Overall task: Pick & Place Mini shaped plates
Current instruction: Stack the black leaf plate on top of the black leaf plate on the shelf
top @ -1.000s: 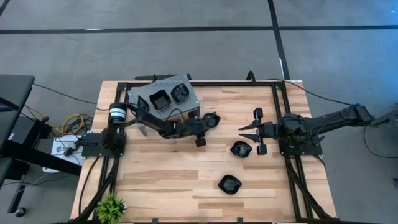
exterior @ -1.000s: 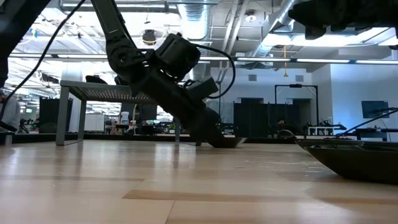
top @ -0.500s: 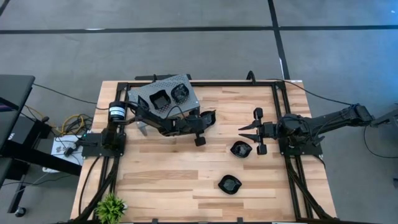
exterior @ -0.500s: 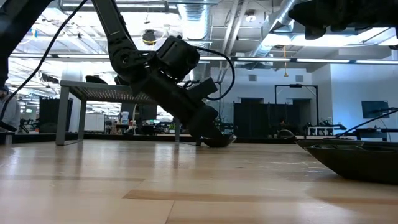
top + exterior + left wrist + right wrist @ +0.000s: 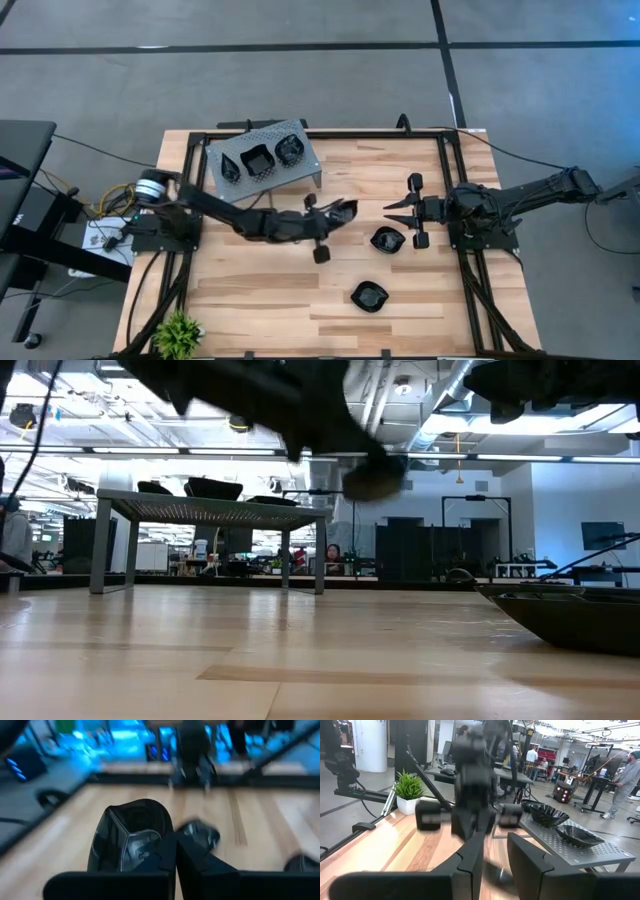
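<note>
- The grey perforated metal stand [image 5: 265, 160] sits at the far left part of the bench [image 5: 260, 290], and three small black plates [image 5: 258, 161] rest on top of it in a row.
- The left end effector [image 5: 335, 213] is stretched out over the middle of the bench, lifted clear of the wood, with its fingers closed on the rim of a fourth plate [image 5: 343, 210]; the left wrist view shows this glossy dark plate [image 5: 132, 837] pinched at its edge.
- Two more plates lie on the bare wood: one [image 5: 387, 240] just beside the right end effector, and another [image 5: 368, 296] nearer the front edge, well apart from the stand.
- That makes six plates in view.
- The right end effector [image 5: 395, 210] waits at the right side, pointing toward the left arm, its fingers partly apart and holding nothing.
- A small potted plant [image 5: 178, 330] stands at the front left corner.
- Cables [image 5: 115, 200] lie beyond the bench's left edge.
</note>
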